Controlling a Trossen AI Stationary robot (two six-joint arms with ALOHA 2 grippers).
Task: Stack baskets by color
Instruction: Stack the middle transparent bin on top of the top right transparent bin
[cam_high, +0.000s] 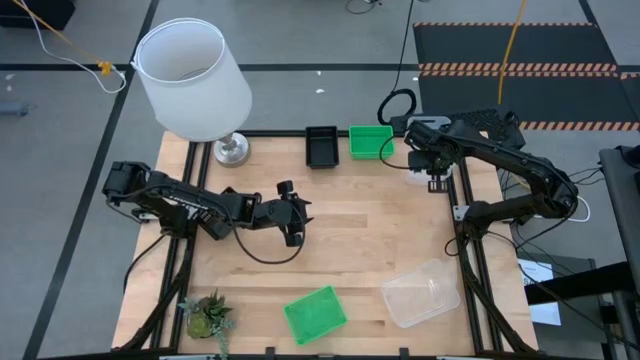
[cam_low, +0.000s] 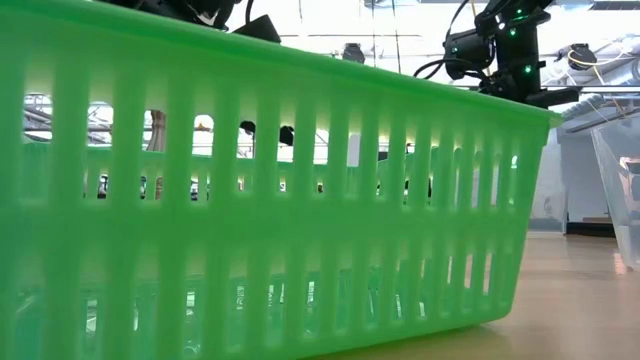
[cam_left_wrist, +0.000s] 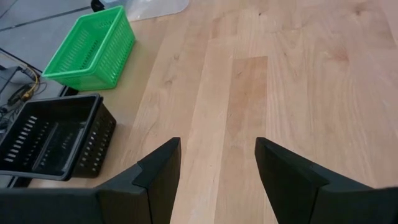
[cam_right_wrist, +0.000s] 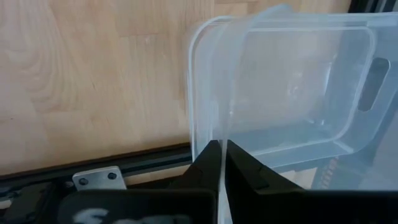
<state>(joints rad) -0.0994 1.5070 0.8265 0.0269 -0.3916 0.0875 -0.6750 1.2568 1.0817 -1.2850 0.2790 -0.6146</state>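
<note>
One green basket (cam_high: 370, 141) and a black basket (cam_high: 321, 146) rest on their bottoms side by side at the far edge. Another green basket (cam_high: 315, 313) sits at the near edge, filling the low view (cam_low: 270, 200). A clear basket (cam_high: 422, 292) lies near right. My right gripper (cam_high: 435, 178) is shut on another clear basket (cam_right_wrist: 298, 93) over the right edge. My left gripper (cam_high: 293, 222) hovers open over bare wood left of centre, its fingers (cam_left_wrist: 217, 168) apart with nothing between them. My right gripper pinches the clear basket's end wall (cam_right_wrist: 221, 127) between its two fingers, one finger on each side, opposite the end with the handle slot (cam_right_wrist: 373, 81). The fingers come steeply from above. The basket hangs below them, opening up, over the table's right rail.
A big white lampshade (cam_high: 190, 80) stands at the far left corner and a small potted plant (cam_high: 208, 315) at the near left. A metal bracket (cam_right_wrist: 96, 180) sits on the right rail. Bare wood lies in the table's middle.
</note>
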